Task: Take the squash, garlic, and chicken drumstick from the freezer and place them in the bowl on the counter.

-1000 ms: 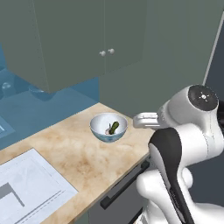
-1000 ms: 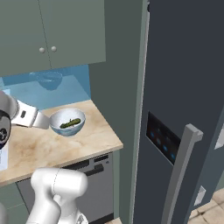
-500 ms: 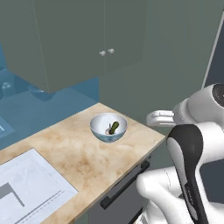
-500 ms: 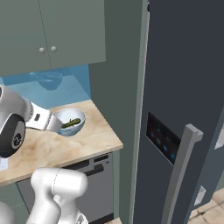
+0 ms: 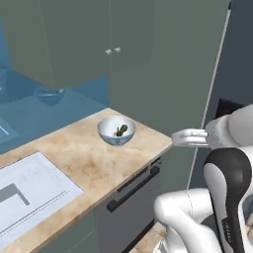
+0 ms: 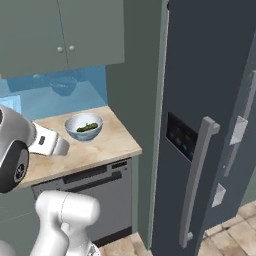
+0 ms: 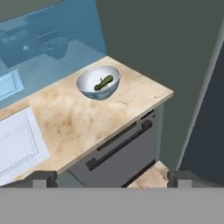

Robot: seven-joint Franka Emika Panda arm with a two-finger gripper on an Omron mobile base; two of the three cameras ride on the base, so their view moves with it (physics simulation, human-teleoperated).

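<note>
The bowl (image 5: 116, 131) (image 6: 83, 126) (image 7: 98, 82) stands on the counter (image 5: 84, 163) (image 7: 87, 118) near its right end. The squash (image 5: 121, 130) (image 6: 87, 127) (image 7: 103, 83) lies inside it, dark green and elongated. My gripper (image 7: 112, 178) is open with nothing between its fingertips (image 7: 43, 177), and it looks down on the counter's front edge from in front of the bowl. In the left base view the hand (image 5: 187, 139) hovers off the counter's right corner. The freezer (image 6: 210, 100) (image 5: 238, 54) stands to the right, its left door open. Garlic and chicken drumstick are hidden.
Grey-green wall cupboards (image 5: 84, 39) (image 6: 60, 30) hang above the counter. A grey dishwasher front with a bar handle (image 7: 118, 146) sits below it. A pale flat panel (image 5: 29, 192) lies on the counter's left part. A tall green panel (image 6: 137, 100) separates counter and freezer.
The hand has drawn back from the bowl toward the counter's right corner, and the arm's shoulder has swung right. The squash stays in the bowl. The jaws stay open.
</note>
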